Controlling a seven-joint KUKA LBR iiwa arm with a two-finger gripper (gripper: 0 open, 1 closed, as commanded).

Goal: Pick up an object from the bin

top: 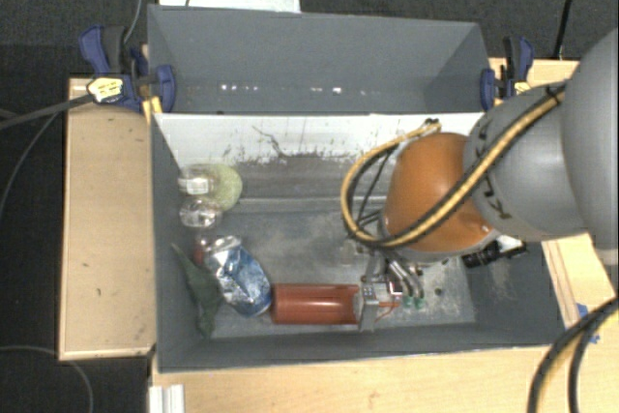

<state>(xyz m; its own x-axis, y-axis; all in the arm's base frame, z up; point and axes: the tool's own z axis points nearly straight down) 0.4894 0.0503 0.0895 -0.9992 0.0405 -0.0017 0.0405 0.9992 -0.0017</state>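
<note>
Left side of the grey bin point(319, 63), upper part of the floor: a clear, glossy plastic piece point(196, 200) touching a pale green, matte ball point(225, 185). Both are against the back slope, I guess because the round shapes roll there.

Lower left: a dark green flat leaf-like thing point(198, 293) leans in the corner, soft-looking with a pointed tip. Touching its right side is a crinkled blue-and-silver foil packet point(240, 274), shiny and crumpled.

Lower centre: a red-brown cylinder point(311, 304) lies on its side along the front wall, smooth with a dull sheen. Its left end meets the foil packet.

Right of that, my gripper point(379, 297) is low at the bin floor, just beside the cylinder's right end. I judge the cylinder to be the likely pick. Whether the claw is released or clenched I cannot tell, as wiring and the wrist hide it, and I see nothing gripped.

Above it are the rounded glossy orange cover point(430, 193) and looped yellow-black cables point(363, 179), slack so the wrist can turn.
</note>
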